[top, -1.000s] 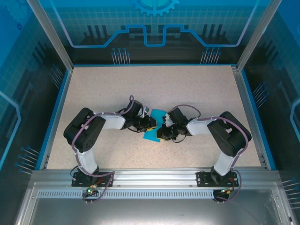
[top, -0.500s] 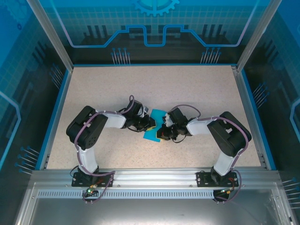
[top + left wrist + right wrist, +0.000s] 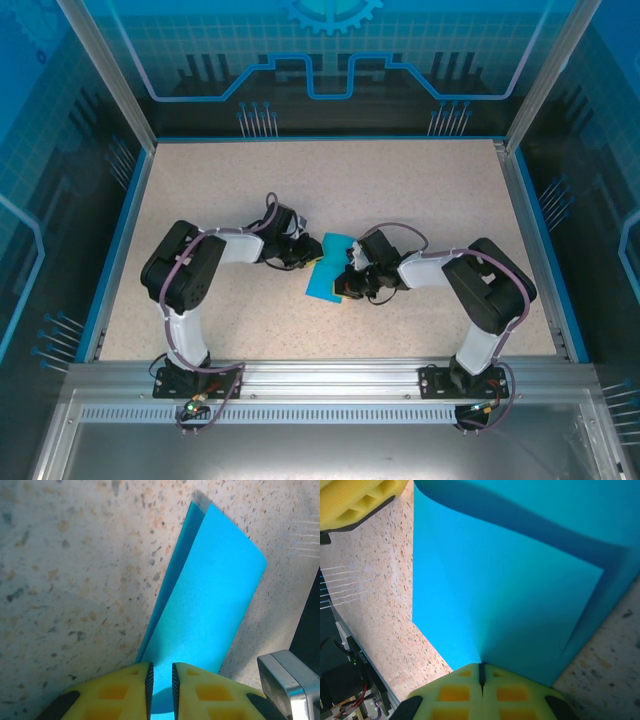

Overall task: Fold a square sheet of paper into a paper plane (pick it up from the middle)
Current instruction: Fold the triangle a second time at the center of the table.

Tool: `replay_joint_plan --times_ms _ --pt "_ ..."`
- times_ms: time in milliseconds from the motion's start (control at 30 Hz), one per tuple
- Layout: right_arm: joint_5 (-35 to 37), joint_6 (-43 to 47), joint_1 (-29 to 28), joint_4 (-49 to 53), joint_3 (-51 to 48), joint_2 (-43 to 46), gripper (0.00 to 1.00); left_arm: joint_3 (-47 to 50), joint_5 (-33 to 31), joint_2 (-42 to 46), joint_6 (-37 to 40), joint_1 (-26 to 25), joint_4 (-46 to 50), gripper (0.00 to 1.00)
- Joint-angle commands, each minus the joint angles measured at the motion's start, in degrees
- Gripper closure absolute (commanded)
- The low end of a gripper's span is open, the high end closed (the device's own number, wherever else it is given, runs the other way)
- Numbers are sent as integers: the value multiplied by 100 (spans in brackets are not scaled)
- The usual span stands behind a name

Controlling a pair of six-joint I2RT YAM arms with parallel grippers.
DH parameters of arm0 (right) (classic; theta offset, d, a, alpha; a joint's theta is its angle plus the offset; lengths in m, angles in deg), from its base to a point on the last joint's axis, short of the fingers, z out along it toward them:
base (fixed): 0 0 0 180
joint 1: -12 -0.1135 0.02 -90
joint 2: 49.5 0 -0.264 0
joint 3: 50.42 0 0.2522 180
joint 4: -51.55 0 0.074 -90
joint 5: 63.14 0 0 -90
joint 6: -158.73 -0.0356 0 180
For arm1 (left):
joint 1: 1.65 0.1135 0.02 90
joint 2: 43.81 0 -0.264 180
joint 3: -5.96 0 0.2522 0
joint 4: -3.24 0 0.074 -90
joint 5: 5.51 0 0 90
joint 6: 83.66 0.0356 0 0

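Note:
The square sheet of paper (image 3: 326, 270), teal-blue and folded over on itself, lies mid-table between both grippers. My right gripper (image 3: 349, 281) is shut on its right edge; in the right wrist view the paper (image 3: 510, 595) fans out from the closed tips of that gripper (image 3: 481, 666). My left gripper (image 3: 306, 260) sits at the sheet's left side. Its yellow fingers (image 3: 125, 687) stand a narrow slit apart at the gripper's tip (image 3: 160, 669), and the flat paper (image 3: 210, 595) shows through the slit underneath, not pinched. A left finger (image 3: 355, 500) shows at the top left of the right wrist view.
The speckled beige tabletop (image 3: 420, 190) is bordered by a blue rim (image 3: 120, 230) and clear blue-tinted walls. An aluminium rail (image 3: 330, 375) with both arm bases runs along the near edge. A metal part of the right arm (image 3: 285, 680) sits close to the paper.
My left gripper has shifted a little at the paper's left side. My right gripper has closed fully on the sheet's edge and stayed in place.

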State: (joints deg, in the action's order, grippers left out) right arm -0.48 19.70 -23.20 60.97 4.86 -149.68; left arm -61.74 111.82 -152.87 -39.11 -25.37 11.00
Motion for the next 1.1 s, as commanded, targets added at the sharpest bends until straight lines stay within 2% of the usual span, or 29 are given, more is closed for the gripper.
replay_joint_plan --times_ms 0,167,367,567,667,833,1067 --pt "316 114 -2 849 -170 -261 96 -231 -94 -151 322 88 225 79" --pt "308 88 -4 847 -112 -283 96 -249 -73 44 447 156 283 78" --pt "309 70 -4 865 -48 -258 96 -167 215 705 475 107 333 78" --pt "343 35 -4 873 -16 -212 96 112 620 981 420 -194 394 79" --pt "335 11 -7 817 -32 -195 95 350 784 857 238 -339 21 80" --pt "318 9 -4 777 -39 -159 95 421 729 434 149 -544 -258 81" --pt "310 14 -4 768 -30 -111 94 325 91 106 367 -524 28 82"
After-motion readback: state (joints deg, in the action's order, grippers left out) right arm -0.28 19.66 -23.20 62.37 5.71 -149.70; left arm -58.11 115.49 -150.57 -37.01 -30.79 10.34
